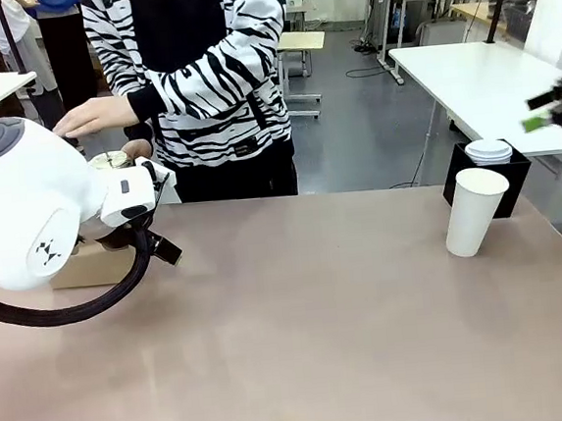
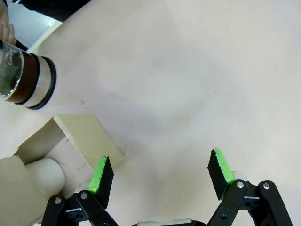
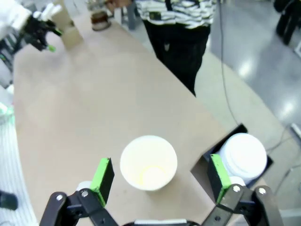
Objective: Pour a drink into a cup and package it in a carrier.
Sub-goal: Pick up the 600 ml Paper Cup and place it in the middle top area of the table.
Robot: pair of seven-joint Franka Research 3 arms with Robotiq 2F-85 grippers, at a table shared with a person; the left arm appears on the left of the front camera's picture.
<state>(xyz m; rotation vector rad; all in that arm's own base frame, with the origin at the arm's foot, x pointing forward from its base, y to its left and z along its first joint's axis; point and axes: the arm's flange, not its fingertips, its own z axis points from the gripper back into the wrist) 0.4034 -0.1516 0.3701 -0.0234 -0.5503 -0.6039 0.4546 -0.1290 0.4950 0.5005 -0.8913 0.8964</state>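
**Cup near the right gripper, drink across the table by the left**

The near half of the tan table (image 1: 314, 365) is bare. Past it on the right stands a white paper cup (image 3: 148, 162), upright, mouth up and with no drink in it. The right gripper (image 3: 160, 167) is raised off to the right of it, angled towards it, its green-padded fingers spread wide and holding nothing. Seen from the wrist, the cup's rim sits between the two fingers, nearer one than the other. Just behind the cup, at the table's far right edge, is a black open-topped box (image 3: 235, 134) with a stack of white lids (image 3: 243, 153) in it.

Over on the left, the left gripper (image 2: 160, 165) is also wide open and empty, hanging low over the table. The brown cardboard carrier (image 2: 80, 136) lies just beside one of its fingers. Something white and rounded shows under the cardboard flap, but I can't tell what it is.

Beyond the carrier, towards the far left corner, stands the glass jug (image 2: 9, 70) with the dark brown drink (image 2: 28, 77) in it. A person in a black-and-white striped top stands at the far side, one hand (image 1: 95, 115) held over the jug.

Cup and drink are well apart, at opposite ends of the table. The left arm is much the nearer to the jug and the right arm to the cup. I'd judge pouring hasn't begun. One has to be brought across to the other, with the cup's upright axis kept upright.
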